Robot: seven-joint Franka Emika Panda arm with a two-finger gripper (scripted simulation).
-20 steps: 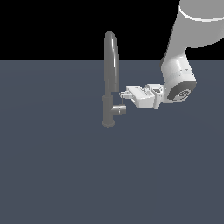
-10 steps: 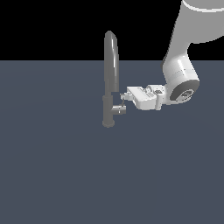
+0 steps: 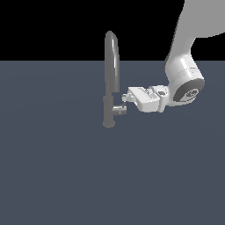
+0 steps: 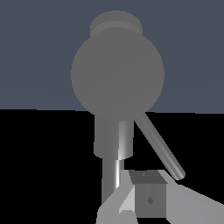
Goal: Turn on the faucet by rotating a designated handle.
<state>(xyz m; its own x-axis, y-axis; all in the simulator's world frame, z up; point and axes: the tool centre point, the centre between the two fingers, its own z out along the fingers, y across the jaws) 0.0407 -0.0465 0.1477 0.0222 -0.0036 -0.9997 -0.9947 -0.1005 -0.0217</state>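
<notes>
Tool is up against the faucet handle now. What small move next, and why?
Probably a short sideways push on the lever. The tool sits at the handle stub's end on the faucet, and the wrist view shows one fingertip beside the thin pin.

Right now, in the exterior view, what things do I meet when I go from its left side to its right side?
Faucet → handle → tool → white robot arm.
</notes>
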